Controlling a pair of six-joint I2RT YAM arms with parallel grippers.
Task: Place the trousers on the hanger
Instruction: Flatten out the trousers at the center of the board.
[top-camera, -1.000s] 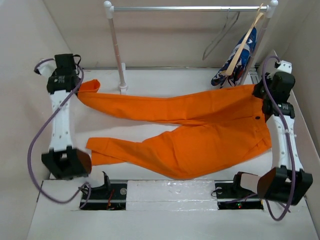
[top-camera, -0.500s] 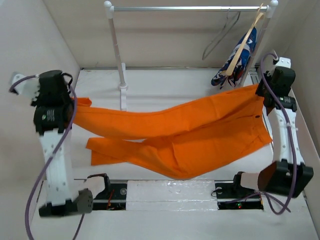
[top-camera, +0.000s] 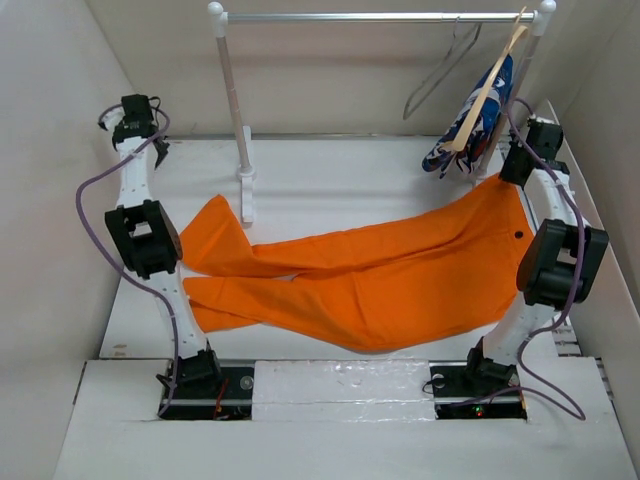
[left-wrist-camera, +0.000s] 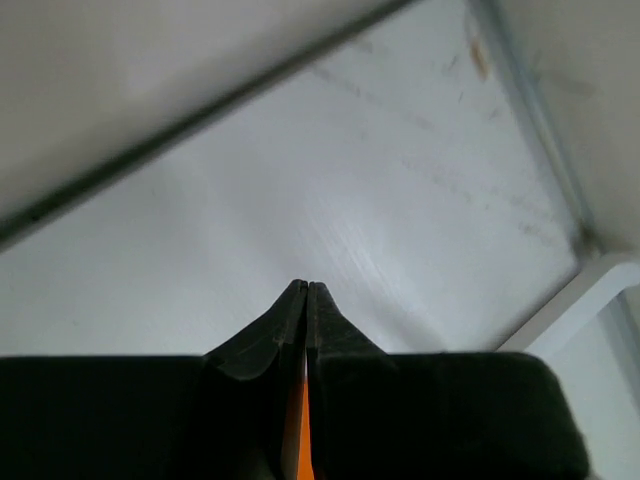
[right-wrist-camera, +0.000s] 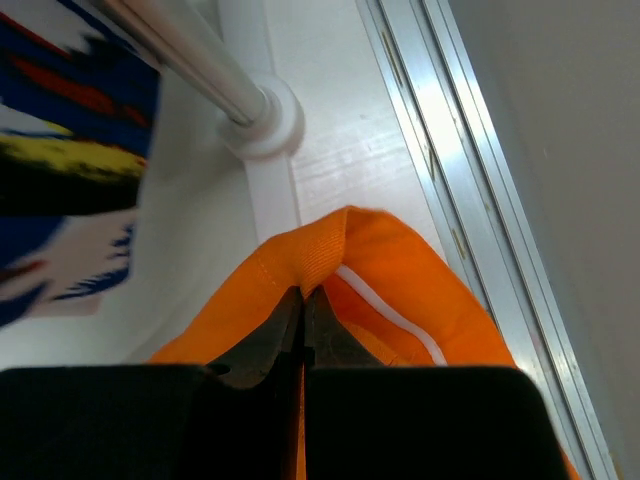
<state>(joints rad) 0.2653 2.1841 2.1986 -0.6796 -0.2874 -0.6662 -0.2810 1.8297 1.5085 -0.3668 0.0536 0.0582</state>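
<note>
On rail (top-camera: 380, 17), thin hanger (top-camera: 437, 77), barely discernible.

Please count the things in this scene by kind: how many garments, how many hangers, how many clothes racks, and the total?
Garments: 2 (orange trousers, blue patterned garment)
Hangers: 2 (grey wire hanger, wooden hanger)
Clothes racks: 1 (white rack)
Total: 5

We see only a thin strip of the trousers (left-wrist-camera: 297, 432) in the left claw (left-wrist-camera: 306, 289); the rest is cut off. The blue patterned garment (right-wrist-camera: 70, 130) looks blurry and cut off too.
</note>
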